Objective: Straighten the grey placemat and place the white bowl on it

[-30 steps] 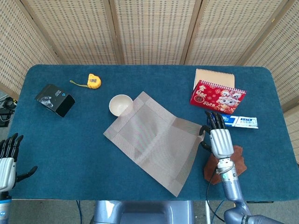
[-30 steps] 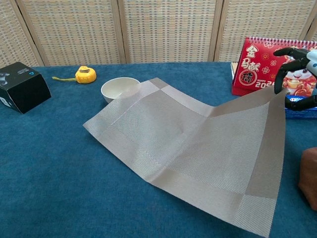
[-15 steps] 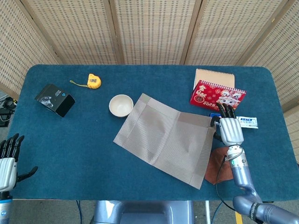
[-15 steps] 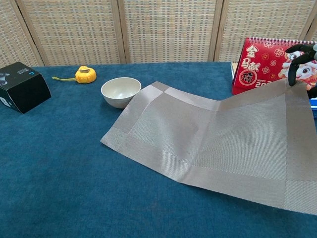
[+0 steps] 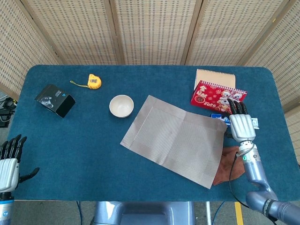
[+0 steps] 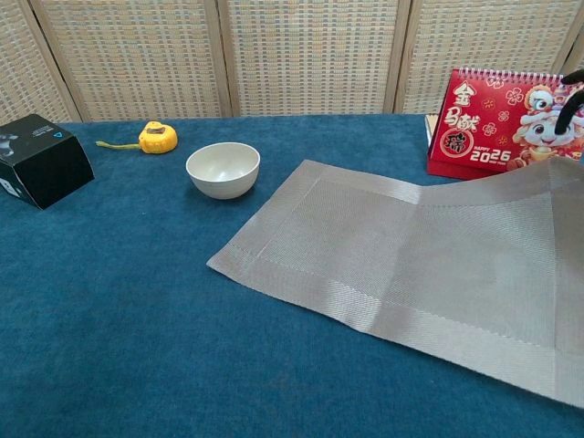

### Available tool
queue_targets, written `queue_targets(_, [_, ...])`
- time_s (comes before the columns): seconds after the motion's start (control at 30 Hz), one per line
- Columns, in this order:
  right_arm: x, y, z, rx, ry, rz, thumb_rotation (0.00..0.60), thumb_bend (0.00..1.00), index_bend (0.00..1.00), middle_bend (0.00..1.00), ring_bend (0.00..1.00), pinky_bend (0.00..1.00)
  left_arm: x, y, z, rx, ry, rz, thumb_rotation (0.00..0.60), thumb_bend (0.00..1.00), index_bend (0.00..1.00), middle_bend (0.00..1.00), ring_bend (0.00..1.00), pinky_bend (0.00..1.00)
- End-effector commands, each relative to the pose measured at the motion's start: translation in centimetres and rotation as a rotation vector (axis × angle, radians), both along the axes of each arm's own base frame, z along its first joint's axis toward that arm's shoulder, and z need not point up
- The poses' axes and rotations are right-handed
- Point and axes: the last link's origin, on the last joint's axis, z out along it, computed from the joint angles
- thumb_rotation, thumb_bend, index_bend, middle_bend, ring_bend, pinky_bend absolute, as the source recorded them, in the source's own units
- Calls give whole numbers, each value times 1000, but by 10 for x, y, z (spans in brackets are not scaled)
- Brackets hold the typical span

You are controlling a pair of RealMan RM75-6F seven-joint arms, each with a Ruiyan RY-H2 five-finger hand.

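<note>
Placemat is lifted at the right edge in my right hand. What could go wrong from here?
The right hand holds the grey placemat close to the red calendar; pulling further could knock it over. The mat's right side already lies over the brown object, so it may not settle flat. The white bowl sits apart, probably safe.

The right hand (image 5: 242,127) is gripping the right corner of the grey placemat (image 5: 176,139), its fingers (image 5: 237,107) pointing toward the red calendar (image 5: 213,94) just beyond them. The placemat is lying skewed on the blue tabletop (image 5: 84,140), extending leftward from the fingers. The white bowl (image 5: 121,105) is sitting upright well to the left of the fingers, just beside the placemat's far-left edge and apart from it. A brown item (image 5: 229,161) is lying below the hand, partly under the placemat. The left hand (image 5: 9,159) is hovering at the tabletop's near-left edge, fingers spread, holding nothing.
</note>
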Motion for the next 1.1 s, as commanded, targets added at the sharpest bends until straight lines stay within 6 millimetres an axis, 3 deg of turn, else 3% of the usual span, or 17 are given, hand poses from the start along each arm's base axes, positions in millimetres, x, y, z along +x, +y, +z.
queue_targets(0.03, [-6, 6, 10, -34, 1, -9, 600, 220, 113, 0, 0, 0, 0, 0, 0, 0, 2, 0, 600, 114, 40, 0, 0, 0])
queue_targets(0.17, [-13, 19, 20, -72, -44, -20, 600, 200, 108, 0, 0, 0, 0, 0, 0, -1, 0, -3, 600, 114, 40, 0, 0, 0])
queue_targets(0.43, [-42, 78, 37, -113, -165, -7, 600, 135, 107, 0, 0, 0, 6, 7, 1, -15, 2, -45, 600, 113, 37, 0, 0, 0])
queue_targets(0.53, [-48, 97, 44, -152, -167, 23, 600, 129, 108, 0, 0, 0, 15, 16, 2, -25, 26, -82, 600, 112, 39, 0, 0, 0])
queue_targets(0.6, [-51, 117, 47, -180, -184, 37, 600, 122, 108, 0, 0, 0, 30, 34, -1, -61, 53, -141, 600, 112, 41, 0, 0, 0])
queue_targets(0.87, [-43, 126, 56, -189, -216, 60, 600, 105, 107, 0, 0, 0, 67, 74, -16, -161, 144, -242, 600, 111, 70, 0, 0, 0])
queue_targets(1.1, [-39, 129, 66, -199, -266, 58, 600, 105, 107, 0, 0, 0, 110, 119, -63, -293, 224, -352, 600, 111, 78, 0, 0, 0])
